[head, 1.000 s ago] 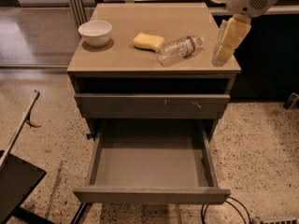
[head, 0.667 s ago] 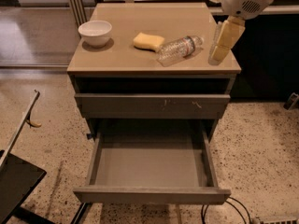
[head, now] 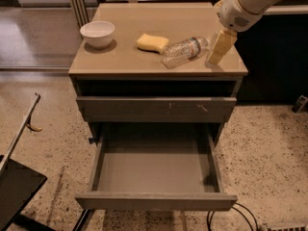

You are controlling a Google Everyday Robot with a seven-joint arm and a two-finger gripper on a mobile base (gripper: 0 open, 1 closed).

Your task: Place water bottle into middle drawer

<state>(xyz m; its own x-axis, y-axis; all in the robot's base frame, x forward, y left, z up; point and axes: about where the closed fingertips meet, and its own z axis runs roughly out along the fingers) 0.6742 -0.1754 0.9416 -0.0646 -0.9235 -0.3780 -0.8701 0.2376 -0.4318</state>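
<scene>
The water bottle [head: 185, 51], clear and crinkled with a thin label band near its neck, lies on its side on the cabinet top, cap end pointing right. The gripper [head: 215, 57] hangs from the white arm at the upper right. It sits just right of the bottle's cap end, well above the top surface and near the cabinet's right edge. It holds nothing. The middle drawer [head: 154, 200] is pulled fully open below, with a plain front panel and a bare grey floor.
A yellow sponge [head: 152, 42] lies just left of the bottle and a white bowl [head: 97, 33] stands at the top's left. A shut drawer front with pale scratches [head: 155, 109] sits above the open one. Cables lie on the floor at lower right [head: 231, 216].
The gripper has moved left along the cabinet top, closer to the bottle's cap end. The bottle, the sponge, the bowl and the drawer have not moved.
</scene>
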